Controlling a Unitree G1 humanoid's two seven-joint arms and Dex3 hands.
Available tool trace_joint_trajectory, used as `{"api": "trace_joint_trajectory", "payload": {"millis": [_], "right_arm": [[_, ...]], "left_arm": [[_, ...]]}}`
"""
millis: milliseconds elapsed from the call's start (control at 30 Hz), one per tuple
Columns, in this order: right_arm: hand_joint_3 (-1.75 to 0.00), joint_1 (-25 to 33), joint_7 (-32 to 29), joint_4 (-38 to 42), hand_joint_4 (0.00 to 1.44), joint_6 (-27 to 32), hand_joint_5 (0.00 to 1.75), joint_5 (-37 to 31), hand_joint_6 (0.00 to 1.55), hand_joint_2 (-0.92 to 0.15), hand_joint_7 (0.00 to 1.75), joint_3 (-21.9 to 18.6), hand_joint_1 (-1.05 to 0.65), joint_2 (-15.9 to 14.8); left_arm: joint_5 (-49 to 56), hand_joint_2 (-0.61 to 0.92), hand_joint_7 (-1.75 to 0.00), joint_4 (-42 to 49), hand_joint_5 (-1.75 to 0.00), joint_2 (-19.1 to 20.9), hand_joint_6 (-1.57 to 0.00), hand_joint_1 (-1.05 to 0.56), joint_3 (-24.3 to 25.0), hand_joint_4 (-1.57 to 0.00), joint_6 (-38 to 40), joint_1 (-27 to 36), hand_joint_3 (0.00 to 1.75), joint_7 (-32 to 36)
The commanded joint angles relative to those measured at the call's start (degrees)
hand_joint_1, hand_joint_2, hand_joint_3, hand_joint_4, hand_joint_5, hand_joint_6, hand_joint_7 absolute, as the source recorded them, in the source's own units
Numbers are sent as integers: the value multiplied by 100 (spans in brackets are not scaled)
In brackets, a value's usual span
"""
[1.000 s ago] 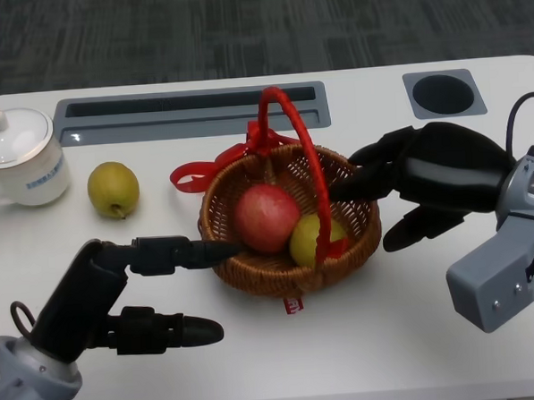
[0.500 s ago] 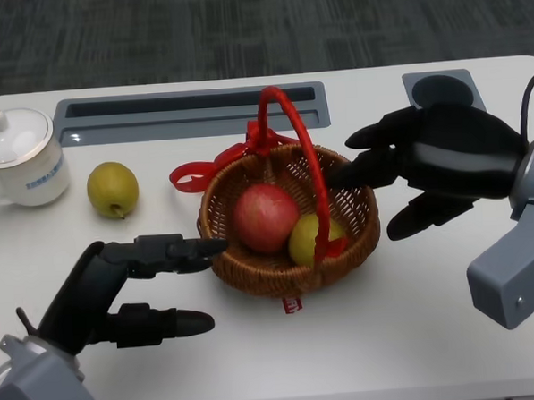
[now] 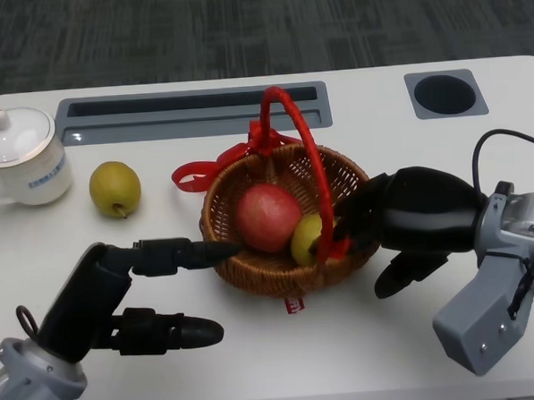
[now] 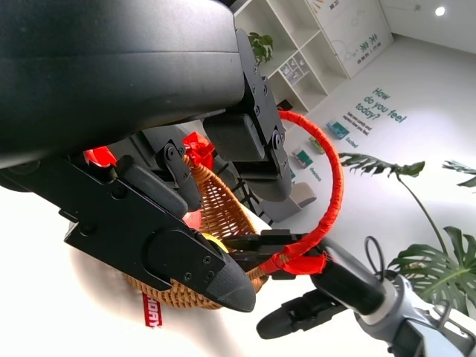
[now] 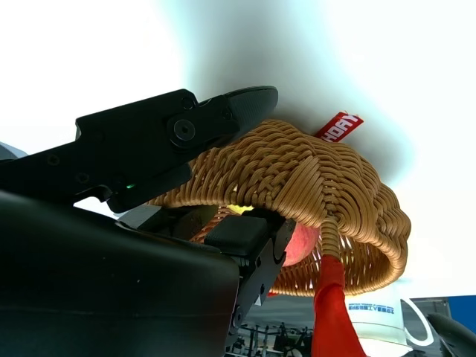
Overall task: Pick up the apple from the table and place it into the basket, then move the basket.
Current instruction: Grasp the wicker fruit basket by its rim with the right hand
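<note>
Red apple [image 3: 266, 218]: already inside wicker basket [image 3: 244, 271], mid-surface. Right robot hand [image 3: 410, 224]: open at basket's right rim. Left robot hand [image 3: 133, 292]: fingers apart, touching left wall. Remaining: move basket.

Head view looks down on the table; both wrist views sit close, sharing the basket [image 3: 286, 219]

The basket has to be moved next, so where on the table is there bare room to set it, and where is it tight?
Bare tabletop lies in front of the basket, between the two arms, and behind the right robot hand near the round hole. It is crowded at the left by the pear and the cup, with the left robot hand at the basket's side.
</note>
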Motion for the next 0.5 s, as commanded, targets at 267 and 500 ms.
{"api": "trace_joint_trajectory", "payload": {"millis": [267, 500], "right_arm": [[0, -334, -235, 1084, 59, 311, 1, -195, 63, -84, 1, 478, -63, 445], [-4, -365, -338, 1459, 93, 703, 15, -201, 80, -89, 6, 641, -35, 618]], "left_arm": [[-263, 65, -2, -1058, -5, 253, -96, -51, 178, -106, 368, 485, 0, -46], [-291, 65, -1, -1348, -3, 326, -96, -50, 341, -106, 498, 633, 0, -21]]}}
